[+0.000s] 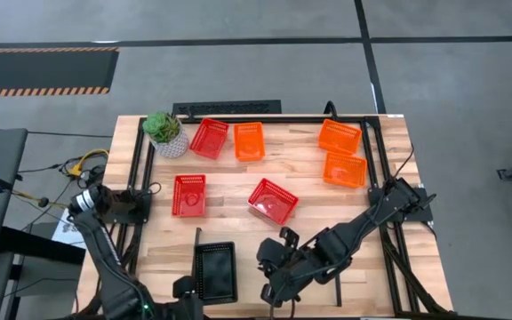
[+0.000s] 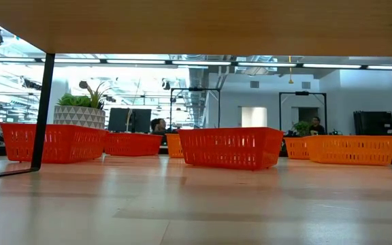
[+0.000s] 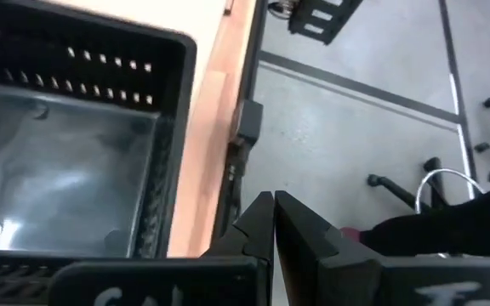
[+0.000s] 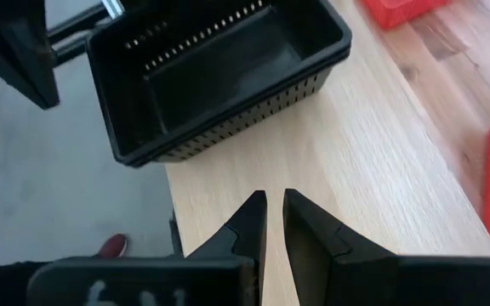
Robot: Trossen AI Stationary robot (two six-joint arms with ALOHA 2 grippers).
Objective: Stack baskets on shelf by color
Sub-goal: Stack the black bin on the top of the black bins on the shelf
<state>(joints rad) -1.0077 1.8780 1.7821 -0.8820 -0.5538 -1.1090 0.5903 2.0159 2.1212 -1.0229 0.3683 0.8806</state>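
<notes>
Lab/office: monitors [image 2: 129, 120], metal frames [image 2: 303, 109]

Bright, even light; soft shadows.

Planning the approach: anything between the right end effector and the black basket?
High view: only bare wood between the right end effector and the black basket.

1. Both arms: dark, jointed segments with black cabling routed alongside the links.
2. Left gripper [image 3: 272, 223]: two matte black wedge-shaped fingers tapering to points, mounted on a black crossbar with white markings.
3. Right gripper [image 4: 274, 223]: identical black tapered fingers and marked crossbar.
</notes>
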